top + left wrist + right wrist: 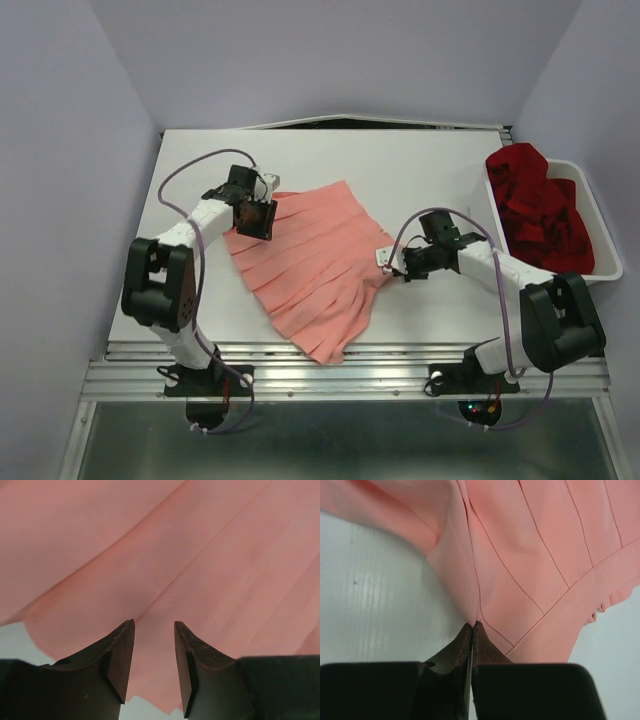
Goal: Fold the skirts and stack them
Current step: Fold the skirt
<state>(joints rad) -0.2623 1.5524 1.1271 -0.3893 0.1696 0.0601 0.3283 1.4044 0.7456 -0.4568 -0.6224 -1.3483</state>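
The salmon-pink skirt (310, 265) lies spread out on the middle of the white table (420, 160), with its pleats running from about 1 o'clock down toward 7 o'clock. Its lowest tip reaches the table's near edge, at 6 o'clock.

The left gripper (255, 217) sits over the skirt's 10 o'clock corner. In the left wrist view its two dark fingers (119, 655) stand apart. Pink cloth (175, 555) shows through the gap and fills most of the picture, and nothing is clamped between them. A sliver of bare table (12, 640) shows at 8 o'clock. I cannot tell whether the fingertips touch the cloth.

The right gripper (386, 260) is at the skirt's 3 o'clock edge. In the right wrist view the gripper (471, 636) has its fingers pressed tight together, pinching a fold of the pink skirt (520, 555). The fold is caught where a stitched band runs off toward 2 o'clock, and the cloth puckers up from the pinch toward 12 o'clock. Bare table (370, 605) lies at 9 o'clock.

The deep red skirt (535, 210) is bunched in a heap inside the white bin (603, 272). The bin stands at the table's 3 o'clock side, well apart from the pink skirt and just beyond the right arm.
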